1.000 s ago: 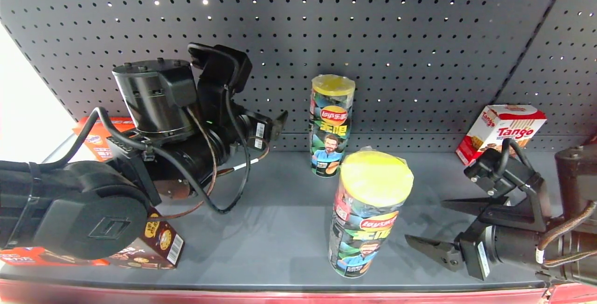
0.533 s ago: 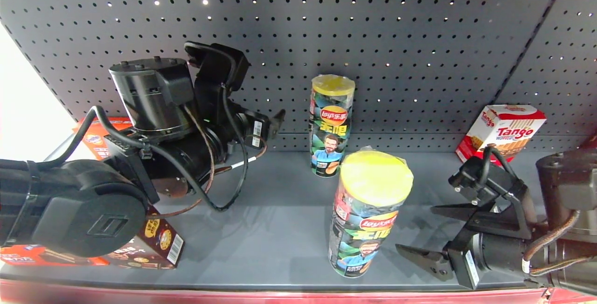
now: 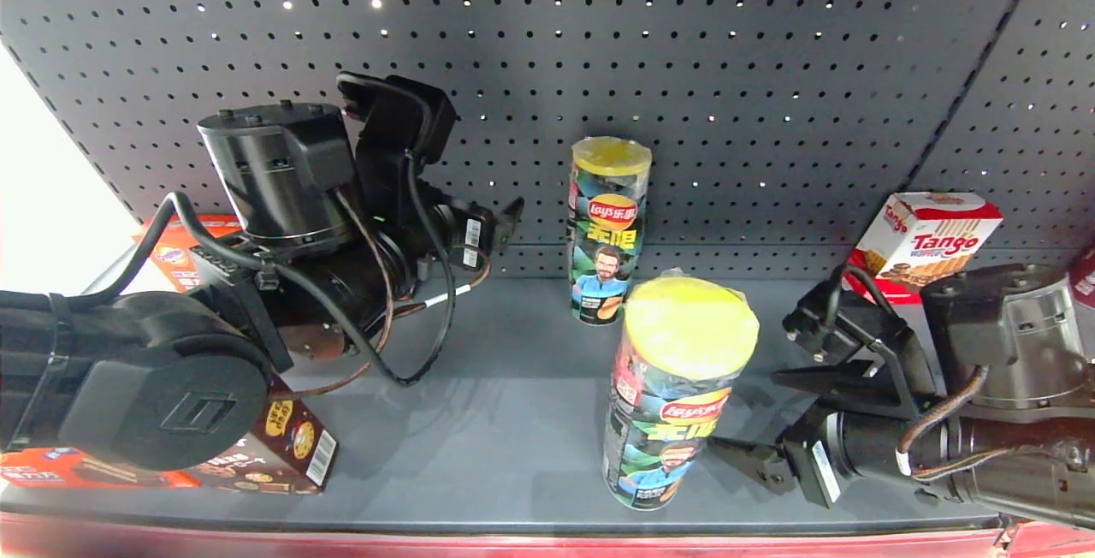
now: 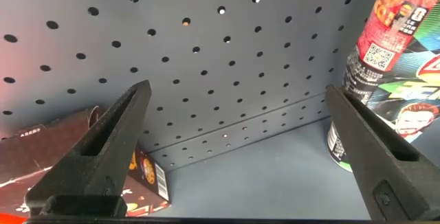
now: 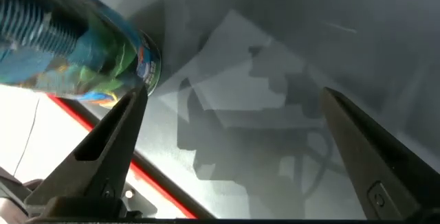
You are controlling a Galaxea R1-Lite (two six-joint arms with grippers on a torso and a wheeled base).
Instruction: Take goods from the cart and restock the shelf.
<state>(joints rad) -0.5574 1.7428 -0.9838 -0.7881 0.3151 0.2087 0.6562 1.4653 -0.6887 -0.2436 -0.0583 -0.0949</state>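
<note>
Two lidded chip cans (image 3: 665, 421) (image 3: 606, 237) upright on shelf (image 3: 496, 421)

The left arm (image 3: 282, 284) is matte black, with a round end cap (image 3: 162, 408) embossed with an angular mark, a screw-topped motor housing (image 3: 274, 169), looping black cables (image 3: 428, 284), a thin brown wire (image 3: 385, 318) and white barcode labels (image 3: 473, 237). The right arm (image 3: 984, 447) is black too, with a screw-studded cylinder (image 3: 1001, 331) and a brown braided cable (image 3: 937, 425). The left pincer (image 4: 237, 90) and right pincer (image 5: 234, 92) have black, tapering, wedge-shaped fingers.
</note>
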